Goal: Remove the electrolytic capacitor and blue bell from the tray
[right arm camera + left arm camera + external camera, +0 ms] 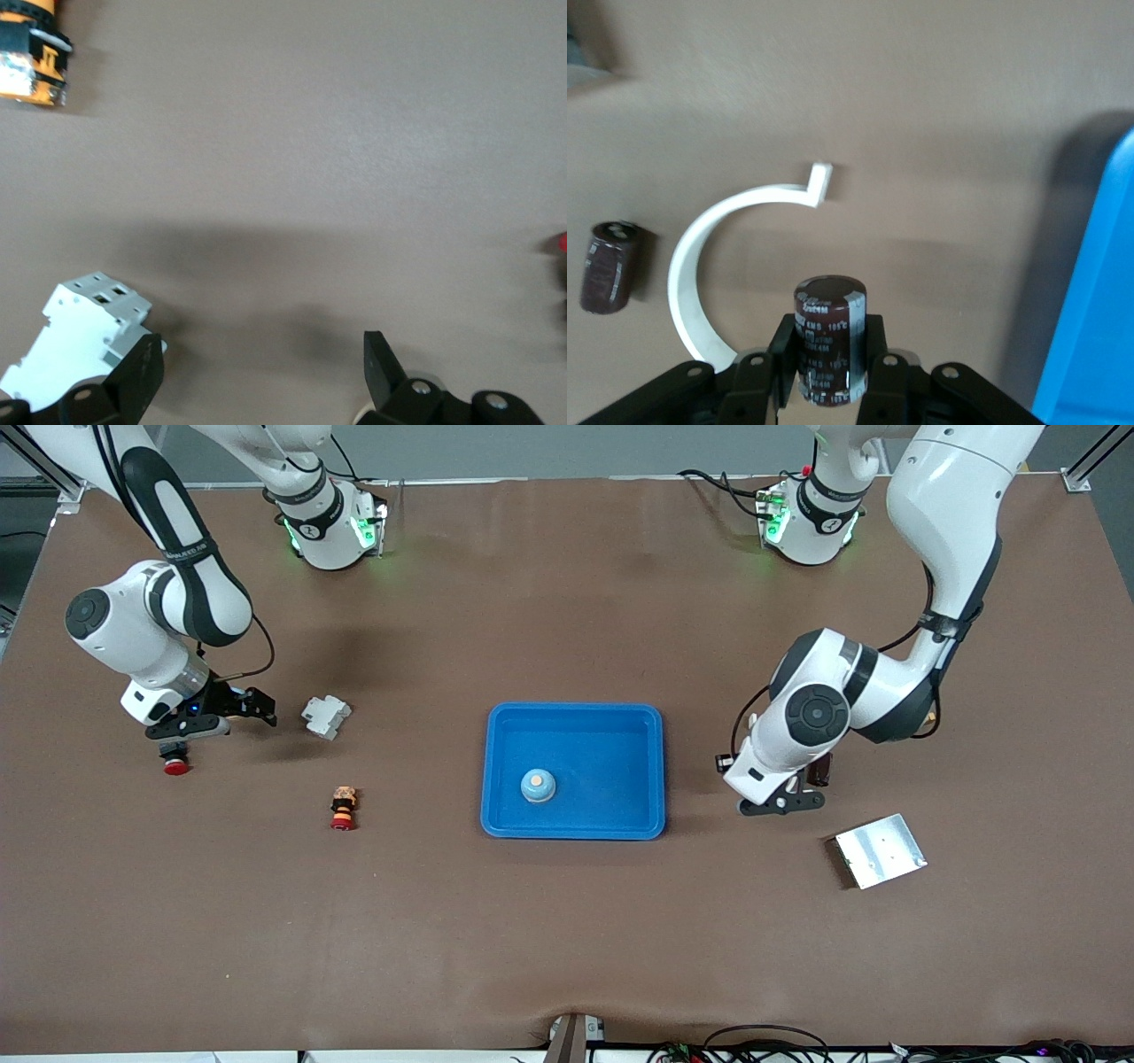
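Left wrist view: capacitor (829, 341) upright, clamped between left hand (827, 367) fingers (785, 359).

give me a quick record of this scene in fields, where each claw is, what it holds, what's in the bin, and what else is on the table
left claw: shut on a capacitor, up over the table beside the bin
right claw: open, holds nothing, low over the table beside the white block
bin: bell inside
loose capacitor: lying on the table
white ring: on the table under the left claw
metal plate: toward the left arm's end
red buttons: one nearer the front camera than the white block, one by the right claw
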You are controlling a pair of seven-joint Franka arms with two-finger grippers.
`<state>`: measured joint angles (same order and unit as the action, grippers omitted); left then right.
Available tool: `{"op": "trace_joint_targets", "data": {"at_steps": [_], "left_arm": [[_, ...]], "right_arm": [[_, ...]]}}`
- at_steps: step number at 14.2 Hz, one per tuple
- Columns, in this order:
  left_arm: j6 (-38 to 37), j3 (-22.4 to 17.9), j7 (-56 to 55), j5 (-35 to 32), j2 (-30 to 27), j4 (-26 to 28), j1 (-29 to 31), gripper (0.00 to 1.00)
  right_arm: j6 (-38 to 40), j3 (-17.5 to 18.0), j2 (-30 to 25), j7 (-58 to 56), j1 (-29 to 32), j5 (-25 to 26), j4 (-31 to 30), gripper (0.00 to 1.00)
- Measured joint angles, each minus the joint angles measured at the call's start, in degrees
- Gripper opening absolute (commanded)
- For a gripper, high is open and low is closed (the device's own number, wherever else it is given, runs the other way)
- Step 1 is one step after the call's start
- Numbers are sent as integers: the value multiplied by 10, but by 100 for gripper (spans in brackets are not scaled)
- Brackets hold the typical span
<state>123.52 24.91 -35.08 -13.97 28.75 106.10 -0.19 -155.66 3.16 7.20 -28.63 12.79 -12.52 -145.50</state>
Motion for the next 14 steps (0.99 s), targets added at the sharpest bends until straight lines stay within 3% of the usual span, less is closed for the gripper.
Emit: {"op": "trace_joint_targets", "data": {"at_steps": [3,8,14], "left_arm": [[0,3,61,0,0,13,2,0],[-3,2,149,0,2,24,23,0],[34,2,159,0,5,50,38,0]], "right_arm": [[6,-1,-1,3,-1,0,11,100],[148,-8,-8,61,0,-1,102,100],[159,-10,-7,117,2,-1,121,100]]}}
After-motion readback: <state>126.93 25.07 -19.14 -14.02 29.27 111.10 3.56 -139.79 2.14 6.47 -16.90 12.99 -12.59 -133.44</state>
